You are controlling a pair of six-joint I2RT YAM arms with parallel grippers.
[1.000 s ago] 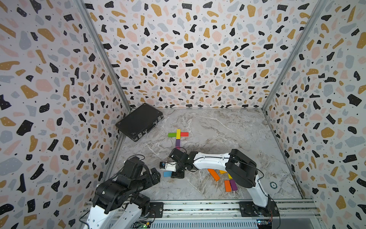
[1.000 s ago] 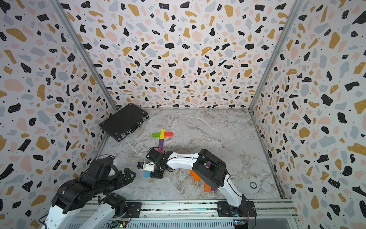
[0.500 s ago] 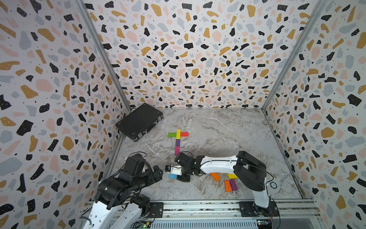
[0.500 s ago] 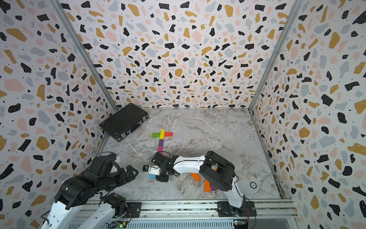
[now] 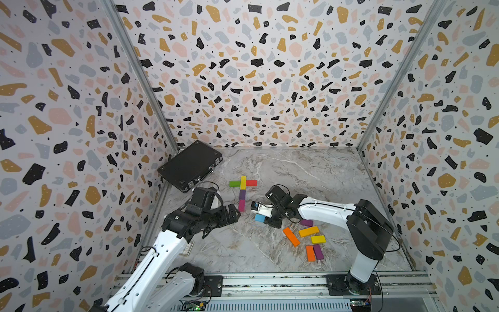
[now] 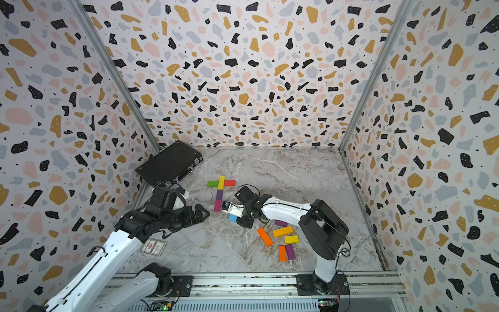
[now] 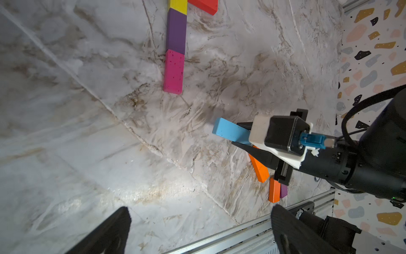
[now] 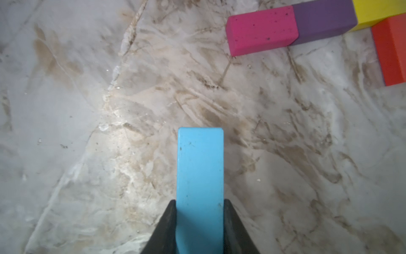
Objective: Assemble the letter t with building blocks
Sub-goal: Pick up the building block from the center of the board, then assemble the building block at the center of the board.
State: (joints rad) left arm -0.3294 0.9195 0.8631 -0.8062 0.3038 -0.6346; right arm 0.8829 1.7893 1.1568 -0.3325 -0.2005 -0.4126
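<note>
Green (image 5: pixel 234 184), yellow (image 5: pixel 243 182) and red (image 5: pixel 251 183) building blocks form a cross. A purple block (image 5: pixel 242 194) and a pink block (image 5: pixel 241 205) run from it toward the front. My right gripper (image 8: pixel 200 204) is shut on a light blue block (image 8: pixel 200 165), which sticks out ahead of the fingers and hangs just right of the pink block's near end in both top views (image 5: pixel 259 218) (image 6: pixel 232 217). My left gripper (image 5: pixel 233 213) stands open and empty to the left of the pink block (image 7: pixel 173 72).
Several loose orange, yellow and purple blocks (image 5: pixel 308 231) lie at the front right, by the right arm. A black case (image 5: pixel 190 164) leans in the back left corner. A small card (image 6: pixel 153 246) lies under the left arm. A metal rail (image 5: pixel 270 281) borders the front.
The right gripper closed on the blue block and carried it back and to the right, toward the pink block. The left arm reached forward toward the pink block, still open.
</note>
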